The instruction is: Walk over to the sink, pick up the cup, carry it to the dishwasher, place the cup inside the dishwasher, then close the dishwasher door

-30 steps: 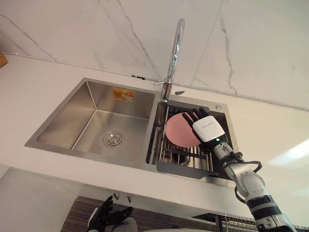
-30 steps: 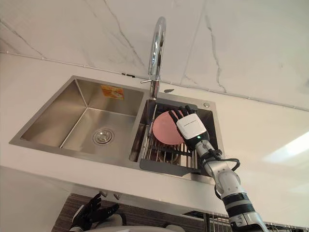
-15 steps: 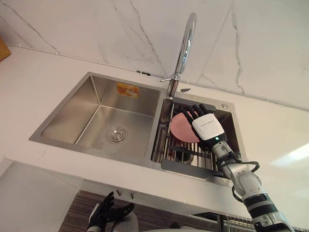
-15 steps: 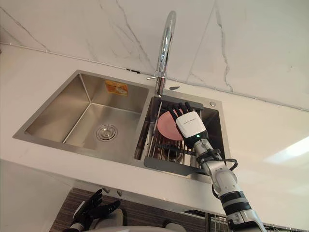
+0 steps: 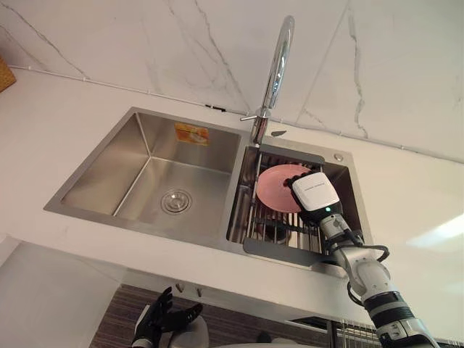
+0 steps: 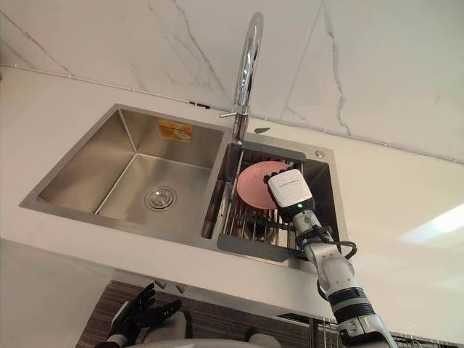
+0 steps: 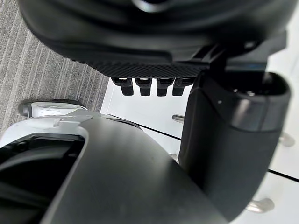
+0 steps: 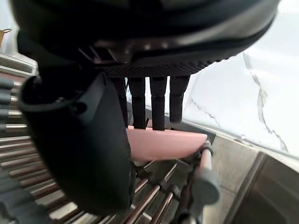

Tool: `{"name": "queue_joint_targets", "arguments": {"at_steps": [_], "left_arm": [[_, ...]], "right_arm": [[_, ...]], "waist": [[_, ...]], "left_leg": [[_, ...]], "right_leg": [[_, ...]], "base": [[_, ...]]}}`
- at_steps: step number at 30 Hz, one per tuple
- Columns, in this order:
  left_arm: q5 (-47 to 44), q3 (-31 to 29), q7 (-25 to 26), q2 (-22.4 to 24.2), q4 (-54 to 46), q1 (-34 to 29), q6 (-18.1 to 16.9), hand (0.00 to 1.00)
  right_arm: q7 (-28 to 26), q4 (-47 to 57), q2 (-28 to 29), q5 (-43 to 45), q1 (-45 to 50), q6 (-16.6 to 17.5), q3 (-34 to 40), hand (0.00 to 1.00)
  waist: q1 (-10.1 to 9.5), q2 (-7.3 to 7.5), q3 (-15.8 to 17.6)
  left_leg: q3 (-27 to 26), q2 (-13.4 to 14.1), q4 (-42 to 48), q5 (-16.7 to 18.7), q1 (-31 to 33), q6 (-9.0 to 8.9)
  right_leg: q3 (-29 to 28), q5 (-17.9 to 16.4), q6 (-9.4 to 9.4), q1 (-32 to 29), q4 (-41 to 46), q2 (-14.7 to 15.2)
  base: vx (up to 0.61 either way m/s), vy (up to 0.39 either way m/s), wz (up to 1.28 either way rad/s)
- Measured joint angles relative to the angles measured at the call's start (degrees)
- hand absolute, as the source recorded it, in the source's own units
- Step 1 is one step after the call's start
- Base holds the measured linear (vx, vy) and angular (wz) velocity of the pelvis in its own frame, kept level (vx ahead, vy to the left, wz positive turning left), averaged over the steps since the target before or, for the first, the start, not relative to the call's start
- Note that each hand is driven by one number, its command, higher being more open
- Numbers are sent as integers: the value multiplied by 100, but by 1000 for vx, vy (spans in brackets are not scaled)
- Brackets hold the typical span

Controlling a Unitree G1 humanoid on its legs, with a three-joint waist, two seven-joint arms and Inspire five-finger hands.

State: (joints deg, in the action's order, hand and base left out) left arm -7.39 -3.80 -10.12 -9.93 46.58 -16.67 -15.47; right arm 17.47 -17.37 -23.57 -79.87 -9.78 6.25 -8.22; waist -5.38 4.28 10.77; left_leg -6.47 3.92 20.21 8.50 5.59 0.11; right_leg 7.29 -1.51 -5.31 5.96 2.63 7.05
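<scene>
The right hand (image 5: 315, 193) is reaching over the pink dish (image 5: 275, 187) leaning in the sink (image 5: 109, 168) rack (image 5: 288, 233), fingers (image 8: 158, 102) straight on its rim, not clamped; closing off-centre is risking a slip between the bars; the left hand (image 5: 163, 320) is hanging open.

The right hand (image 5: 313, 194) is matt black plastic with a glossy white cover on its back. Touching it, the pink dish (image 5: 275, 188) looks smooth and matt. The rack (image 8: 154, 196) below has bare metal rods. Around the hand, the sink (image 5: 109, 170) is brushed steel, and beyond it the faucet (image 5: 278, 58) is mirror-polished. The table (image 5: 58, 123) is smooth white and the wall (image 5: 181, 43) is glossy veined stone. The floor (image 7: 42, 79) by the left hand (image 5: 161, 319) is ribbed grey carpet.
</scene>
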Motion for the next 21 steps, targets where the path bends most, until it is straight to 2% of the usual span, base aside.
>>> {"name": "queue_joint_targets", "arguments": {"at_steps": [16,21], "left_arm": [[0,1,-30,14,16,26,1,100],[0,-3,-28,45,56,24,-7,100]], "right_arm": [[81,50,36,629,-130,-41,50,0],[82,495,35,1008,-12,23,207,0]], "waist": [[-4,-28,0],[34,-84,-7]], "left_leg": [[-26,8,-20,4,-3,-7],[-84,8,-71,3,-16,-6]], "right_leg": [[-16,17,-23,-7,0,-8],[-65,26,-36,-47,0,1]], "base": [[0,0,0],[0,0,-5]]}}
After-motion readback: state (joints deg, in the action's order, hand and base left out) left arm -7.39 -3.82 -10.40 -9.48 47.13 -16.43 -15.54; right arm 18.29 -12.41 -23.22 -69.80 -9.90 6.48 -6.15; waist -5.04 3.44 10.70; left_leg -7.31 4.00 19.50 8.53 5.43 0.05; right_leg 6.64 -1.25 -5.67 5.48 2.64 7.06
